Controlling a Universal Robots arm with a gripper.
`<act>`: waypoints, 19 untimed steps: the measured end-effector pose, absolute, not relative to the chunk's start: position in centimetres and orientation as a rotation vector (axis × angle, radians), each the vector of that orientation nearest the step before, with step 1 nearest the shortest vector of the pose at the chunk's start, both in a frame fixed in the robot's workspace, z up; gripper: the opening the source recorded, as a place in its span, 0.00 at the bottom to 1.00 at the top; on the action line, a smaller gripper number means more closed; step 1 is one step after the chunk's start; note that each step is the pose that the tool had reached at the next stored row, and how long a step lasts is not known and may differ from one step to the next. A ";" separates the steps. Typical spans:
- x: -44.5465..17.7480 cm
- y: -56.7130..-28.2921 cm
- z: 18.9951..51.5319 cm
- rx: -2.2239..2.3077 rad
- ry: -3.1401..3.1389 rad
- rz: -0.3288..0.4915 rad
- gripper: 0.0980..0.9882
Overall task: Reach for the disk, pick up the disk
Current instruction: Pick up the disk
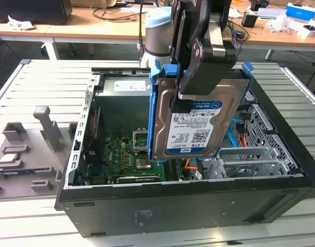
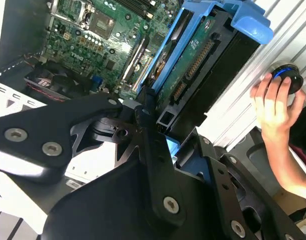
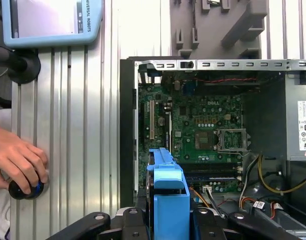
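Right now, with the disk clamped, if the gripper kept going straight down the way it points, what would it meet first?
Likely the motherboard. The gripper holds the disk upright above the open computer case, and the first wrist view looks down the disk's blue frame onto the board. The disk's lower edge would touch first; depth is unclear.

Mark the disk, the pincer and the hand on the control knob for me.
disk [image 1: 191,131], exterior view, on its white-and-blue label.
pincer [image 3: 169,220], first wrist view, between its fingertips, shut on the disk's blue frame.
hand [image 2: 273,107], second wrist view, back of the hand.

A pale slatted desk [image 1: 39,87] fills most of the frame. Along the top, wooden tables [image 1: 95,28] hold cables and boxes.
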State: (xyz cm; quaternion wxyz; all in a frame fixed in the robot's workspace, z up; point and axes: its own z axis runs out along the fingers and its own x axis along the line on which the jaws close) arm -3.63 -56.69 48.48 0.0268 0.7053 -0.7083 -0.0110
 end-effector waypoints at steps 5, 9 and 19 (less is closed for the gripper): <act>-3.4 -57.3 47.9 2.181 -2.190 -0.038 0.30; -1.8 -57.3 47.7 2.181 -2.190 -0.039 0.30; 0.6 -57.3 47.6 2.181 -2.190 -0.038 0.30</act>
